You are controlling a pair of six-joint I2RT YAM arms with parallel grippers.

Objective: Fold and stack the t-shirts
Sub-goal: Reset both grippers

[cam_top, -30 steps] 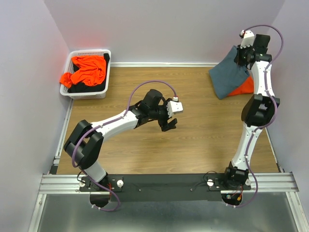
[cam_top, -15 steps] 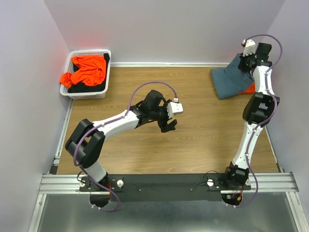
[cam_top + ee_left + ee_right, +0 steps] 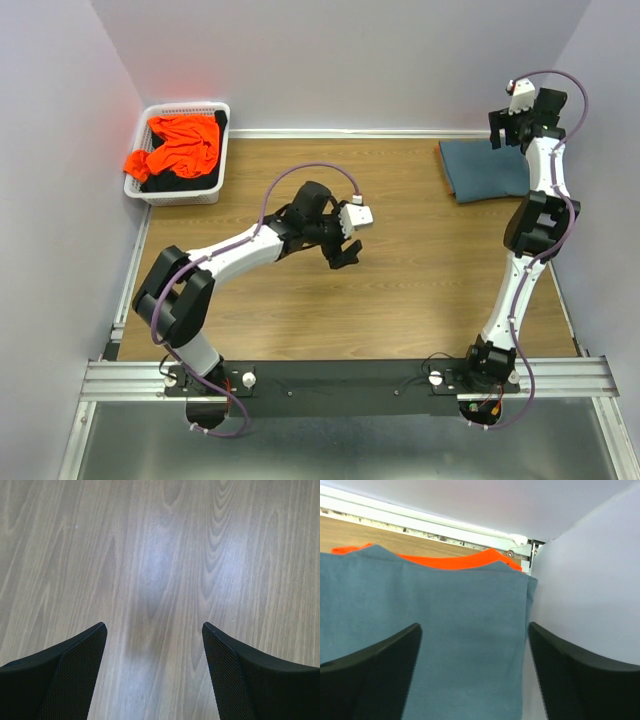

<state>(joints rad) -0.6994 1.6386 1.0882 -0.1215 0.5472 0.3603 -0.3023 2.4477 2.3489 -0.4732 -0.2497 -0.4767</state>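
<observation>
My left gripper (image 3: 155, 630) hovers over the middle of the wooden table (image 3: 420, 280), fingers spread wide and holding nothing. Farther back on the right, my right gripper (image 3: 475, 630) is spread wide too, above the folded blue-grey t-shirt (image 3: 485, 170). That shirt lies flat on an orange t-shirt (image 3: 450, 560) in the corner. At far left, a white basket (image 3: 190, 198) holds a crumpled orange t-shirt (image 3: 182, 145).

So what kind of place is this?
Likely a robot practice lab, not a home: walled-in wooden table, left arm and right arm bolted to a metal rail, basket holding an orange t-shirt.
</observation>
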